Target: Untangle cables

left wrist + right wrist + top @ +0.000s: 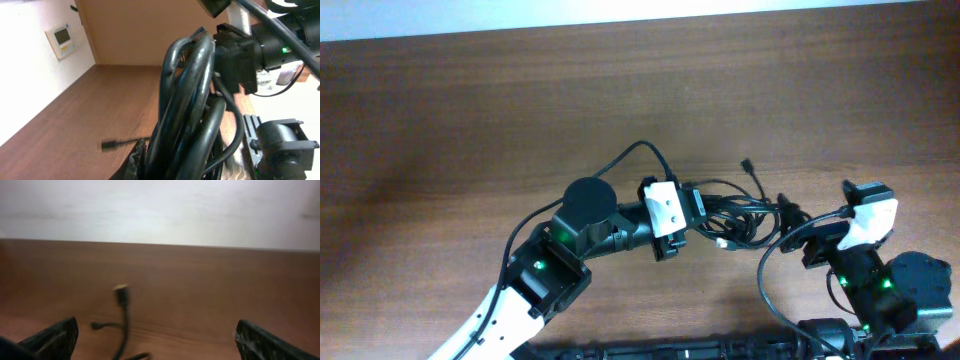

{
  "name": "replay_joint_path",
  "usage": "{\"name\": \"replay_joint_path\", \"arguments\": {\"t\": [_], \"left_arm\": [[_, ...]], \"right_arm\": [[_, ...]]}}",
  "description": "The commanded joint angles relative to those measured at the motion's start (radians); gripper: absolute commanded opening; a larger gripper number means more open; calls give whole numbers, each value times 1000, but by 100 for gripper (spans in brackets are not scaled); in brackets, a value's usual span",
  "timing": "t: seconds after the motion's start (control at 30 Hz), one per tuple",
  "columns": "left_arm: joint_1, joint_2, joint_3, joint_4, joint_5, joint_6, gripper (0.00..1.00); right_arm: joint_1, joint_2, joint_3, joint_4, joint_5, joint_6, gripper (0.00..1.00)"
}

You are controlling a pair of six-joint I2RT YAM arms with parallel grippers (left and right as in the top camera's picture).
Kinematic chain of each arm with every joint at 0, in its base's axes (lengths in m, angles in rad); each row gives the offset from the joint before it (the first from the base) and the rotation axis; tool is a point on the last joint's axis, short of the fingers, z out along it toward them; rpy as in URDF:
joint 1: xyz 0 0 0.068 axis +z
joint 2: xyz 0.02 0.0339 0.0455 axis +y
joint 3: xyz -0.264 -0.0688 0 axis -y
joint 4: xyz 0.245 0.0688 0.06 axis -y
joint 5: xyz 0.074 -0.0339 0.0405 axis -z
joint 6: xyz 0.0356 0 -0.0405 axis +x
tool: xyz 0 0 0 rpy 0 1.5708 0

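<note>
cables [742, 214] bundled at left jaws, wooden table [470, 120]

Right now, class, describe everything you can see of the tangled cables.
The cables are thin, black, glossy cords, looped into one tangled bundle over the near half of the wooden table. The left claw is shut on one side of the bundle. One loose end with a small plug sticks out toward the table's far edge.
</note>
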Motion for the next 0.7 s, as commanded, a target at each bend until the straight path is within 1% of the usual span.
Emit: {"name": "replay_joint_path", "arguments": {"t": [0.0,0.03,0.07,0.1,0.13,0.17,0.2,0.23,0.3,0.33,0.37,0.47,0.53,0.57,0.63,0.67], "left_arm": [[47,-39,10,7,-82,52,0],[61,-47,10,6,-133,55,0],[66,-48,10,5,-151,74,0],[66,-48,10,-5,-156,99,0],[66,-48,10,-9,-156,99,0],[66,-48,10,-13,-157,99,0],[66,-48,10,-17,-187,99,0],[66,-48,10,-33,-280,99,0],[66,-48,10,-45,-438,90,0],[66,-48,10,-45,-483,90,0],[66,-48,10,-45,-552,87,0],[66,-48,10,-55,-502,89,0],[66,-48,10,-93,-402,198,0],[66,-48,10,-95,-286,253,0],[66,-48,10,-89,-22,381,0],[66,-47,10,-78,32,410,0]], "right_arm": [[-6,-3,6,-52,319,148,99],[-6,-3,7,-53,313,154,99],[-6,-3,6,-53,307,154,99],[-6,-3,7,-52,258,153,99],[-6,-3,7,-45,222,148,99],[-6,-3,7,-25,154,98,99],[-6,-3,7,-9,37,10,99],[-6,-3,7,7,-137,-116,99],[-6,-3,7,15,-310,-230,99],[-6,-3,7,17,-367,-268,99],[-6,-3,7,24,-395,-275,99],[-6,-3,7,46,-447,-275,99],[-6,-3,7,97,-528,-275,99],[-6,-3,7,124,-589,-274,99],[-6,-3,7,132,-605,-269,99],[-6,-3,7,137,-605,-267,99]]}}
